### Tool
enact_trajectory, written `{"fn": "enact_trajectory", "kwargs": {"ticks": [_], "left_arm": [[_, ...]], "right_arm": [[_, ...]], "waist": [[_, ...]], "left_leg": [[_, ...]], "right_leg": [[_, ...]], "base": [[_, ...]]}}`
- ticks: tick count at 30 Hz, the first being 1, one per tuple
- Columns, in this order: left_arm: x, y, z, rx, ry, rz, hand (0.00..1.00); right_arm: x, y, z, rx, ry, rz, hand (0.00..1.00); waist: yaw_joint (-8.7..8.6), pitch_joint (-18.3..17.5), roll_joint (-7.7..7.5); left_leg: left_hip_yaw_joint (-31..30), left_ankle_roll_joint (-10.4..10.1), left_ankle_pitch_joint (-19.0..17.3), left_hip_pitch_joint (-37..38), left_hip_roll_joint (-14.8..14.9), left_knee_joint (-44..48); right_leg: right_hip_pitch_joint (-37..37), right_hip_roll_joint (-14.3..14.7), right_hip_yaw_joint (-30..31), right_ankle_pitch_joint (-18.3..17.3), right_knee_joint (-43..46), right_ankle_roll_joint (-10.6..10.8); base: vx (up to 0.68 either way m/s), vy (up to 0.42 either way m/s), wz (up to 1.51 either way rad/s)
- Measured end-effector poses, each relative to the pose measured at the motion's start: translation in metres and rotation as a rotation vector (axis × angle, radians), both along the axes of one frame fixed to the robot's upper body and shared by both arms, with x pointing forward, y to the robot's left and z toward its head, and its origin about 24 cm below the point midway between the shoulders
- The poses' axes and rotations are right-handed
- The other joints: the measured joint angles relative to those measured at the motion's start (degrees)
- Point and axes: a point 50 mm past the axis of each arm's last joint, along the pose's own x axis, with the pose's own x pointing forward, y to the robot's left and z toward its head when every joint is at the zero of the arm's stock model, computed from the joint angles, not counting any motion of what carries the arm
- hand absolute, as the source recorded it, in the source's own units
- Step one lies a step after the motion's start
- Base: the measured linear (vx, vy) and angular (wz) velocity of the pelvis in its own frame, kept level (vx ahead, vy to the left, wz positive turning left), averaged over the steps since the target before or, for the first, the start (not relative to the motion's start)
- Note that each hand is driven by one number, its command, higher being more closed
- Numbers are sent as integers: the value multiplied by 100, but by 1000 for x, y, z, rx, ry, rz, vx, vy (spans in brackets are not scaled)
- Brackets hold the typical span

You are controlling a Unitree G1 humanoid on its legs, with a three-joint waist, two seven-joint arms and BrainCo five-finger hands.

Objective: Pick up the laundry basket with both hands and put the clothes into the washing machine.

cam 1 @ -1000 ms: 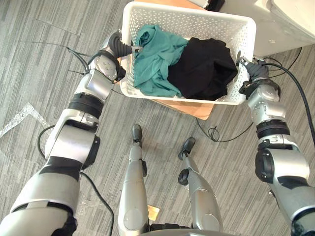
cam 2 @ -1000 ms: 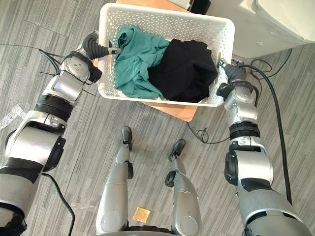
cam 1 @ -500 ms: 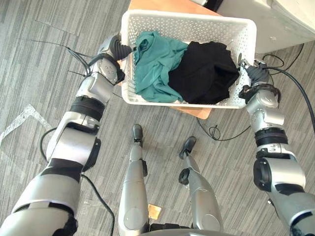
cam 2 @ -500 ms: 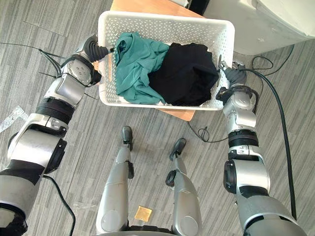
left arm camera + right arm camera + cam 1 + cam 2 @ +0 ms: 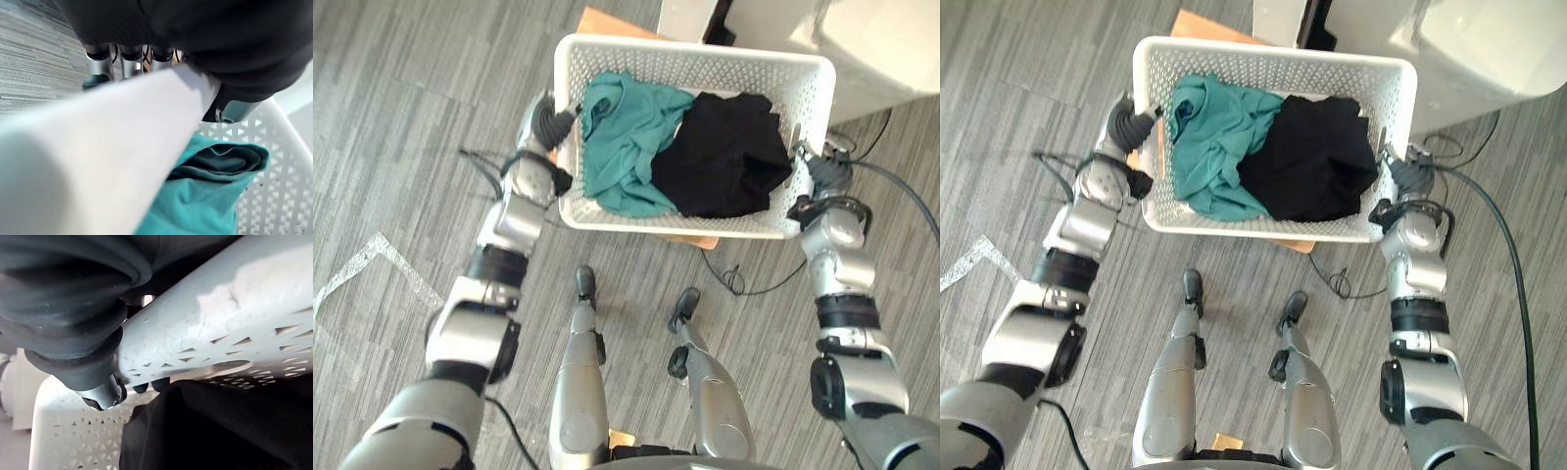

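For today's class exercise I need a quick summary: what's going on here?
The robot grips a white laundry basket by its two ends, left hand on one rim and right hand on the other. A teal garment and a black garment lie inside. The basket is above a wooden stand, near a white appliance.

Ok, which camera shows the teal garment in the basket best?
The right eye view: the whole teal garment lies in the left half of the white basket, beside the black clothes. The left eye view matches it. The left wrist view catches one close fold; the right wrist view faces the black clothes.
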Motion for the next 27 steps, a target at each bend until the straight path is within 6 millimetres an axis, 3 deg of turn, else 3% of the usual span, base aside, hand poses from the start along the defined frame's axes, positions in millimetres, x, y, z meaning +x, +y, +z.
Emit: {"fn": "enact_trajectory", "kwargs": {"ticks": [2, 5, 8, 10, 11, 12, 13, 14, 16, 17, 19, 20, 21, 22, 24, 25, 27], "left_arm": [[-24, 1, -49, -207, 64, -35, 100], [-50, -3, -85, -430, 120, -52, 100], [-70, -5, -110, -494, 172, -39, 100], [-88, 0, -130, -508, 220, -7, 100], [-94, 2, -134, -512, 232, 1, 100], [-108, 5, -148, -534, 266, 19, 100], [-118, 3, -160, -554, 309, 29, 100], [-132, 1, -174, -574, 363, 30, 100], [-144, 0, -185, -584, 411, 30, 100], [-145, -1, -186, -570, 417, 19, 100], [-143, -9, -185, -550, 424, -20, 100], [-141, -15, -183, -550, 422, -45, 100], [-142, -19, -183, -556, 425, -50, 100], [-144, -21, -185, -571, 428, -45, 100], [-145, -13, -185, -565, 422, -13, 100], [-148, -9, -185, -562, 421, 4, 100], [-160, 2, -179, -554, 392, 38, 100]], "right_arm": [[-16, 0, -33, 13, 65, 6, 100], [-38, 1, -66, 17, 143, 20, 100], [-61, 4, -96, 35, 222, 10, 100], [-78, 9, -116, 45, 282, 24, 100], [-83, 10, -120, 42, 297, 25, 100], [-92, 13, -128, 37, 324, 38, 100], [-101, 12, -134, 21, 348, 43, 100], [-117, 10, -144, 8, 389, 48, 100], [-133, 10, -155, 20, 433, 49, 100], [-140, 9, -159, 36, 443, 33, 100], [-149, 6, -160, 51, 449, 7, 100], [-157, 1, -157, 43, 448, -10, 100], [-161, -1, -155, 35, 445, -18, 100], [-162, 0, -153, 28, 439, -19, 100], [-160, 7, -150, 11, 427, 7, 100], [-158, 11, -150, 9, 429, 27, 100], [-153, 21, -150, 9, 423, 67, 100]], "waist": [[13, 2, 4], [15, 6, 30], [14, -10, 49], [-38, -160, 49], [-44, -178, 50], [-65, -233, 133], [-133, -376, 251], [-246, -659, 414], [-458, -963, 486], [-527, -1097, 482], [-612, -1126, 388], [-637, -1127, 386], [-664, -1129, 389], [-723, -1145, 394], [-590, -1136, 375], [-594, -1182, 369], [-355, -1520, 346]], "left_leg": [[-98, -14, -303, 321, 1, 390], [-292, -37, -382, 631, -38, 472], [-417, 2, -584, 767, -83, 659], [-414, -75, -736, 851, -69, 839], [-430, -31, -995, 728, -29, 1452], [-571, -14, -1678, 592, 19, 2781], [-778, -77, -1991, 622, 17, 3404], [-1093, -277, -2299, 752, -12, 3503], [-1230, -311, -2783, 1070, -63, 3299], [-1062, -155, -3128, 1201, -118, 3143], [-544, 3, -3219, 1190, -413, 3228], [-309, 126, -3219, 1213, -559, 3286], [-146, 380, -3186, 1269, -660, 3249], [344, 685, -3083, 1438, -695, 3013], [1136, 917, -2994, 1738, -716, 2749], [1499, 981, -2959, 1898, -709, 2604], [2510, 1106, -2845, 2036, -695, 2225]], "right_leg": [[297, -121, -17, -441, 588, 23], [603, -229, -184, -784, 981, 20], [647, -388, -245, -1249, 1615, -32], [662, -535, -182, -1345, 1760, -108], [684, -546, -145, -1323, 1790, -88], [778, -508, 24, -1321, 1841, -84], [844, -445, 157, -1322, 1873, -80], [853, -345, 329, -1304, 1870, -49], [774, -288, 666, -1216, 1841, 100], [584, -335, 921, -1136, 1876, 224], [307, -580, 1470, -801, 1861, 367], [220, -725, 1544, -603, 1855, 276], [151, -808, 1487, -443, 1838, 153], [178, -841, 1365, -52, 1529, -5], [-65, -1050, 711, -898, 3280, -126], [42, -1164, 279, -1340, 4008, -173], [606, -1341, -673, -2128, 4845, -219]], "base": [[58, -15, 22], [49, -42, 36], [-6, -56, 30], [3, -35, -8], [41, 31, -51], [39, 67, -71], [58, 204, -94], [79, 286, -95], [47, 292, -94], [-34, 280, -82], [-128, 391, -106], [-184, 367, -97], [-231, 384, -102], [-290, 339, -155], [-294, 291, -176], [-233, 223, -182], [-215, 170, -230]]}}
